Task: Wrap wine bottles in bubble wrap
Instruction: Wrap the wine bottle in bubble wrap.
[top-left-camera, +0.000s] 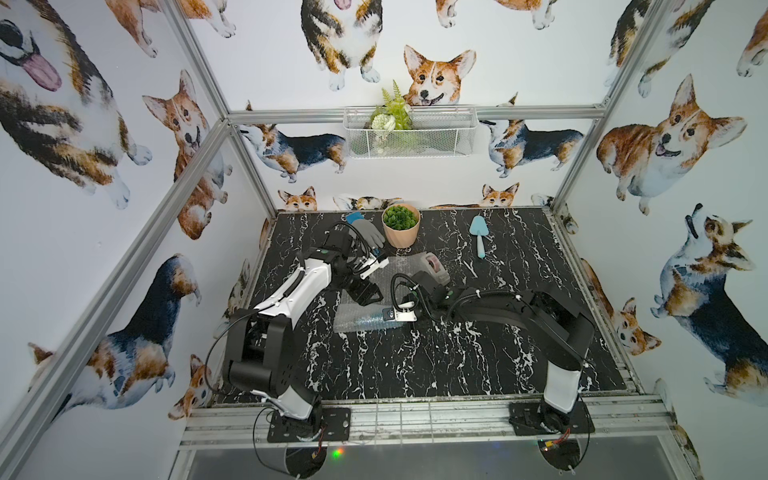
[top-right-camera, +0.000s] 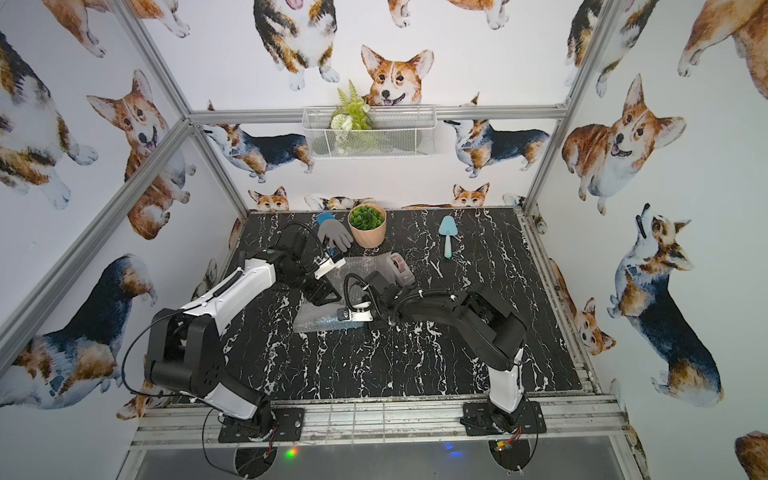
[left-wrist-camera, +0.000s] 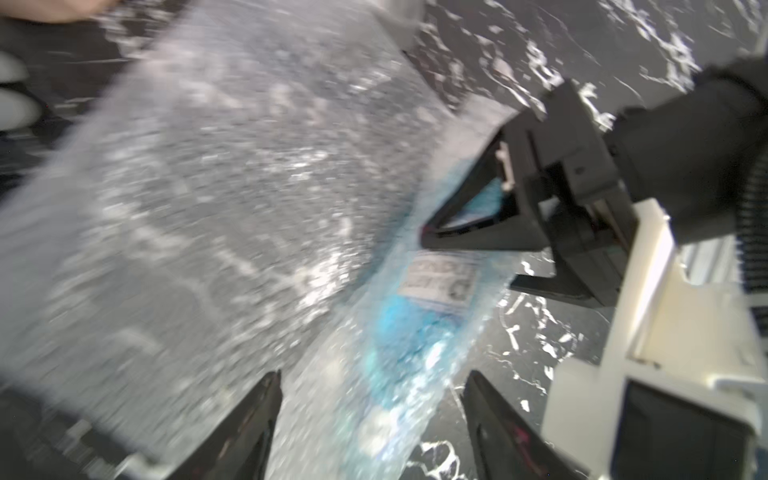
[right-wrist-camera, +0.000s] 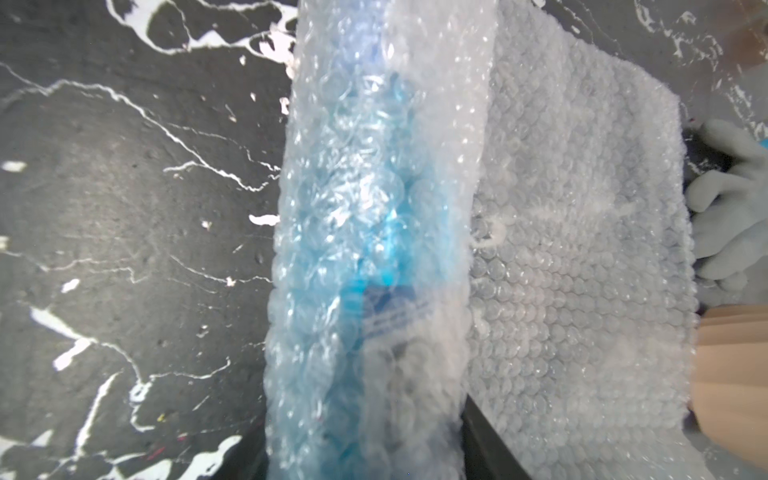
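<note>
The bubble wrap (top-left-camera: 400, 266) (top-right-camera: 360, 266) lies mid-table, and its near edge is rolled over the wine bottle (top-left-camera: 374, 322) (right-wrist-camera: 374, 249). The bottle's blue liquid and label (left-wrist-camera: 440, 282) show through the plastic. My right gripper (right-wrist-camera: 365, 432) (left-wrist-camera: 469, 262) is shut on the label end of the wrapped roll, a finger pressing each side. My left gripper (left-wrist-camera: 374, 374) (top-left-camera: 368, 297) hangs open over the roll's other end, its fingers apart from the wrap. The flat part of the sheet (right-wrist-camera: 582, 249) stretches away behind the roll.
A tape dispenser (top-left-camera: 434, 266) sits at the sheet's far right corner. A grey glove (top-left-camera: 368, 232), a potted plant (top-left-camera: 401, 228) and a light-blue trowel (top-left-camera: 478, 237) stand along the back. A wire basket (top-left-camera: 453, 133) hangs on the rear wall.
</note>
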